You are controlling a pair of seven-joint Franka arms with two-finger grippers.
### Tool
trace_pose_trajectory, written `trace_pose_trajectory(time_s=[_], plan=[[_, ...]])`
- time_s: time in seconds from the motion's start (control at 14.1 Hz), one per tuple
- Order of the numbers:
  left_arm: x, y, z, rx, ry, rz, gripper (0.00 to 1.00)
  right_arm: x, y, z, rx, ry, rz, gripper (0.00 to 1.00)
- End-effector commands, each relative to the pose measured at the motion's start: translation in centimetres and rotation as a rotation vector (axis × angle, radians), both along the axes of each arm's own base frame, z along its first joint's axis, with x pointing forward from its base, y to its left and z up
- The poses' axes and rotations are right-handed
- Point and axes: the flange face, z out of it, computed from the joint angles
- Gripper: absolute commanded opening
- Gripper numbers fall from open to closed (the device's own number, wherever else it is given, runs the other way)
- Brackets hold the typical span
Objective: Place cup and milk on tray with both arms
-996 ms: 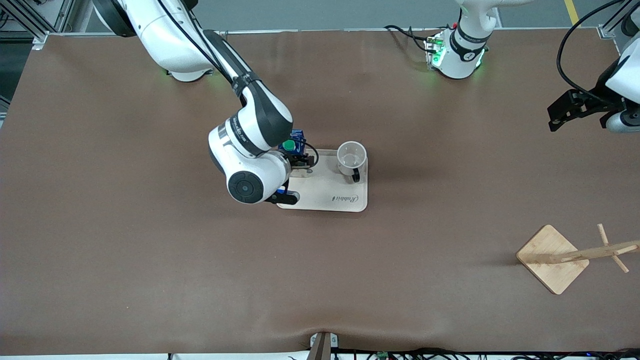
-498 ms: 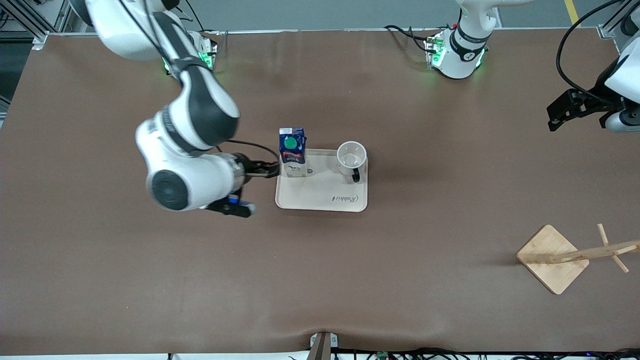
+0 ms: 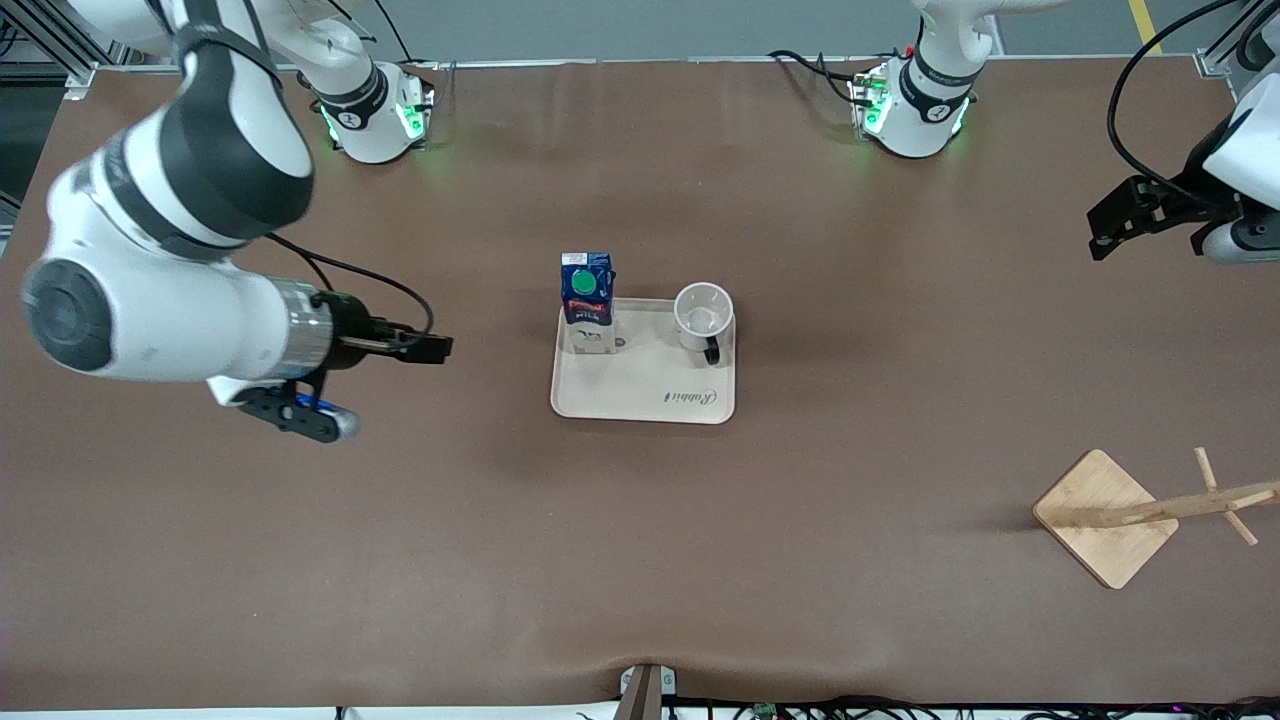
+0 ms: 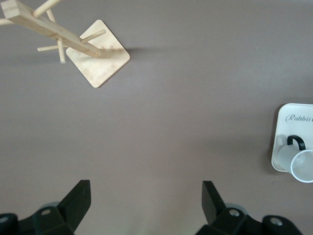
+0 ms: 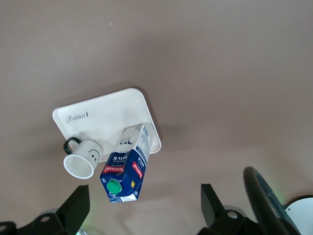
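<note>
The cream tray (image 3: pixel 640 385) lies mid-table. On it the dark-blue milk (image 3: pixel 587 298) with its green cap stands upright at the corner toward the right arm's end. The white cup (image 3: pixel 703 316) stands at the corner toward the left arm's end, its handle pointing toward the front camera. My right gripper (image 3: pixel 435 347) hangs open and empty over bare table, off the tray toward the right arm's end. Its wrist view shows the tray (image 5: pixel 112 115), cup (image 5: pixel 82 159) and milk (image 5: pixel 126 171) ahead of the gripper (image 5: pixel 145 196). My left gripper (image 3: pixel 1115 222) waits open and empty at the left arm's end (image 4: pixel 145 192).
A bamboo rack with a square base (image 3: pixel 1105 517) and slanted pegged post stands toward the left arm's end, nearer the front camera; it also shows in the left wrist view (image 4: pixel 98 61). Brown table surface lies all around the tray.
My right gripper has drawn back from the milk toward the right arm's end of the table, leaving the carton standing on the tray. The left arm has hardly moved.
</note>
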Motion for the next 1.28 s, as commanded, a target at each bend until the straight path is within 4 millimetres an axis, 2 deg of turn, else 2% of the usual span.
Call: trace_pose_trajectory(time_s=[0.0, 0.14, 0.28, 0.36, 0.43, 0.64, 0.78, 0.85, 1.0, 1.14, 1.21], plan=[[-0.8, -0.1, 1.3, -0.013, -0.005, -0.022, 1.0, -0.6, -3.5, 3.6, 0.001, -0.049, -0.043, 1.0], [-0.7, -0.2, 1.0, -0.013, 0.0, -0.03, 1.0, -0.7, -7.0, 5.8, 0.005, -0.079, -0.09, 1.0], [-0.3, -0.3, 0.4, -0.015, 0.011, -0.032, 1.0, -1.3, -12.1, 8.0, -0.004, -0.091, -0.14, 1.0], [-0.1, -0.3, 0.1, -0.022, 0.016, -0.032, 1.0, -1.8, -12.8, 8.4, -0.027, -0.097, -0.106, 1.0], [0.0, -0.3, 0.0, -0.037, 0.02, -0.029, 1.0, -2.6, -14.0, 9.5, -0.081, -0.134, -0.048, 1.0], [0.0, -0.2, -0.4, -0.044, 0.031, -0.025, 1.0, -4.8, -19.9, 10.1, -0.076, -0.137, 0.139, 1.0], [0.2, -0.6, -0.4, -0.045, 0.028, -0.028, 1.0, -7.2, -21.1, 11.5, -0.112, -0.156, 0.152, 1.0], [0.2, -0.6, -0.5, -0.045, 0.029, -0.02, 1.0, -8.3, -20.9, 11.9, -0.164, -0.153, 0.168, 1.0], [0.3, -0.9, -0.6, -0.046, 0.03, -0.023, 1.0, -10.3, -21.5, 12.0, -0.186, -0.174, 0.16, 1.0], [0.7, -0.8, -1.2, -0.046, 0.04, -0.022, 1.0, -12.4, -22.5, 10.9, -0.182, -0.172, 0.161, 1.0], [0.7, -0.7, -1.2, -0.046, 0.04, -0.02, 1.0, -12.9, -24.0, 10.1, -0.171, -0.182, 0.176, 1.0]])
